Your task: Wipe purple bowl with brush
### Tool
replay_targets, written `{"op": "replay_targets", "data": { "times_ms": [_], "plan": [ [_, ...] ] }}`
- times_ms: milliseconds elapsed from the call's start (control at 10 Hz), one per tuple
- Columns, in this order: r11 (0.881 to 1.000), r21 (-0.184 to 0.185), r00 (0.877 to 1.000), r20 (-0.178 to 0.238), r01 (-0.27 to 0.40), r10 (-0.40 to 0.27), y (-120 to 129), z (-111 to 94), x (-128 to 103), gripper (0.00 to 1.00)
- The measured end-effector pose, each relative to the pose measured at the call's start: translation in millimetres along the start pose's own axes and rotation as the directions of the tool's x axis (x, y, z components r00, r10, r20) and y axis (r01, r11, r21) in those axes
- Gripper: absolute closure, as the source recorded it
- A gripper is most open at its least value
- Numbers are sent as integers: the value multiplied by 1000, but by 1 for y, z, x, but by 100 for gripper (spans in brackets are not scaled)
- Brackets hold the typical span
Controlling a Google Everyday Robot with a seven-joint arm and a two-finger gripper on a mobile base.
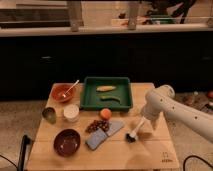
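- The brush (pixel 132 135) is at the tabletop's (pixel 120 156) 4 o'clock, with its handle meeting the end effector (pixel 142 123). I cannot tell whether it is grasped or released.
- It is likely light, stiff and slim, so hold it mid-handle.
- The purple bowl (pixel 67 141) sits at 8 o'clock. It is glossy and may slide.

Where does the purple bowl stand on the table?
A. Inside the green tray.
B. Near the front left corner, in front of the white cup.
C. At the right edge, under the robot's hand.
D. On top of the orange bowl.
B: the purple bowl sits near the table's front left corner, just in front of the white cup, while the hand is apart from it over the right side, at the brush.
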Motion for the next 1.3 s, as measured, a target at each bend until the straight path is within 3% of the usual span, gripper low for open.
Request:
{"op": "replay_targets", "data": {
  "times_ms": [200, 300, 700, 1000, 1300],
  "plan": [
    [1000, -9, 1000, 16, 14, -14, -6, 10, 1, 22],
    [1000, -14, 1000, 23, 19, -19, -8, 17, 1, 29],
    [999, -31, 999, 36, 34, -32, -8, 37, -3, 69],
    [999, -39, 999, 35, 32, -30, -3, 32, -1, 97],
    [999, -37, 999, 36, 36, -35, -4, 29, -3, 100]
  ]
}}
